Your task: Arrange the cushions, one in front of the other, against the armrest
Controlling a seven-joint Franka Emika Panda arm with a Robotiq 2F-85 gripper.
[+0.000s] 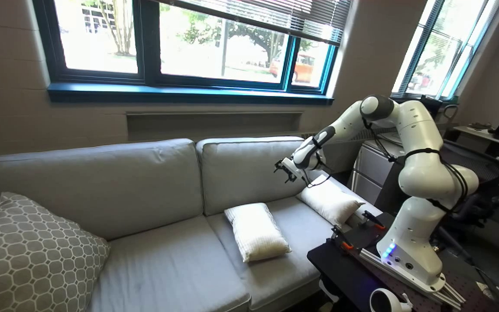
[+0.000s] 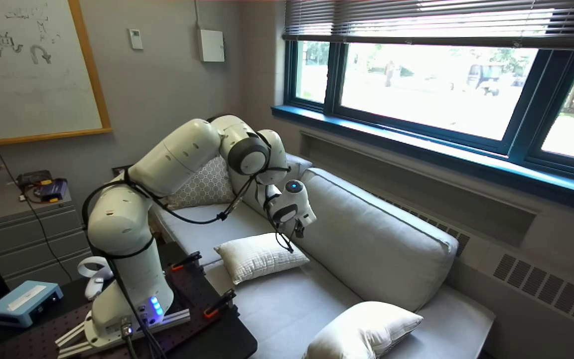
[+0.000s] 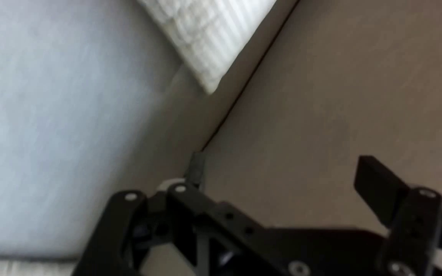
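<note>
One cream-white cushion (image 1: 258, 232) lies flat on the sofa seat; it also shows in an exterior view (image 2: 262, 255). The second cushion (image 1: 331, 200) leans tilted against the armrest (image 1: 369, 208); this cushion (image 2: 361, 330) and the armrest (image 2: 466, 315) also show in an exterior view. My gripper (image 1: 283, 172) is in the air in front of the sofa's back cushion, above the seat and apart from both cushions; it also shows in an exterior view (image 2: 298, 230). In the wrist view the gripper (image 3: 284, 174) is open with nothing between its fingers. A cushion corner (image 3: 209, 42) shows at the top there.
The sofa's back cushions (image 1: 249, 167) rise behind the seat. A larger grey lattice pillow (image 1: 37, 253) sits at the far end, also visible in an exterior view (image 2: 205, 184). The black robot table (image 1: 340, 264) with clamps stands at the seat's front edge.
</note>
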